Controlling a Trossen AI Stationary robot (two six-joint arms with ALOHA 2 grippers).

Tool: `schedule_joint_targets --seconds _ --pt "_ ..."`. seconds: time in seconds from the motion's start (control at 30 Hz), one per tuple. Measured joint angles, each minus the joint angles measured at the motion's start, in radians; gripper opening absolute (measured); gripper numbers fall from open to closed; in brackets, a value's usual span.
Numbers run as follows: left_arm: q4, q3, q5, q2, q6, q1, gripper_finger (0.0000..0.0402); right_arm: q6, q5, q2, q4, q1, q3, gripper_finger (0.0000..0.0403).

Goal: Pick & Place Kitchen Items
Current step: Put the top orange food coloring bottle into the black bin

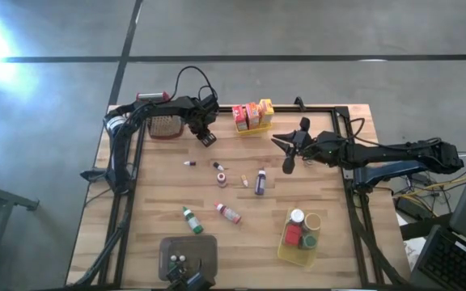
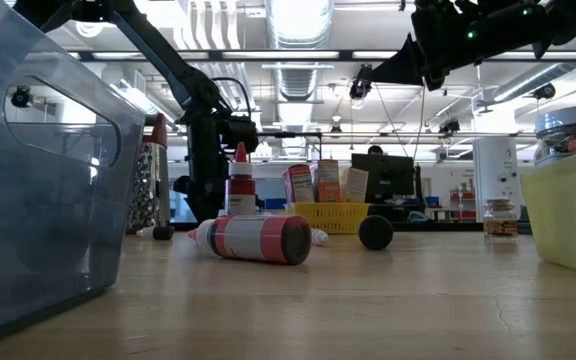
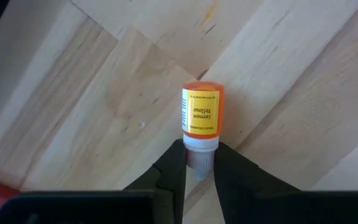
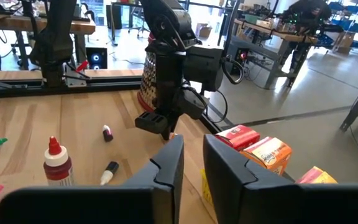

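My left gripper (image 3: pixel 199 167) pinches the white neck of a small orange bottle with a yellow lemon label (image 3: pixel 201 116), its fingers (image 3: pixel 171 171) closed either side. The bottle's long axis points straight out from them, base leading, above the pale wooden tabletop (image 3: pixel 92 99) left of its centre. My right gripper (image 4: pixel 192 163) hangs mid-table, holding nothing, fingers nearly together.

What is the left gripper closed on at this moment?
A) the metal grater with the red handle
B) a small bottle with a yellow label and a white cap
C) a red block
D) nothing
B: in the left wrist view the left gripper pinches the white cap of the small yellow-labelled bottle lying on the wooden table.
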Motion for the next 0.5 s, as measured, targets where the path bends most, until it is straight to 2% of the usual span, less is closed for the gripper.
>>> schedule_joint_targets --seconds 0.23,0.5 --pt "-0.036 -0.002 0.003 -0.022 0.011 -0.001 0.0071 -0.001 0.0 0.0 -0.001 0.0 0.0 0.0071" --pt "-0.169 -0.003 0.051 -0.135 0.0 -0.022 0.0071 0.002 0.0 0.0 -0.008 0.001 0.0 0.0082"
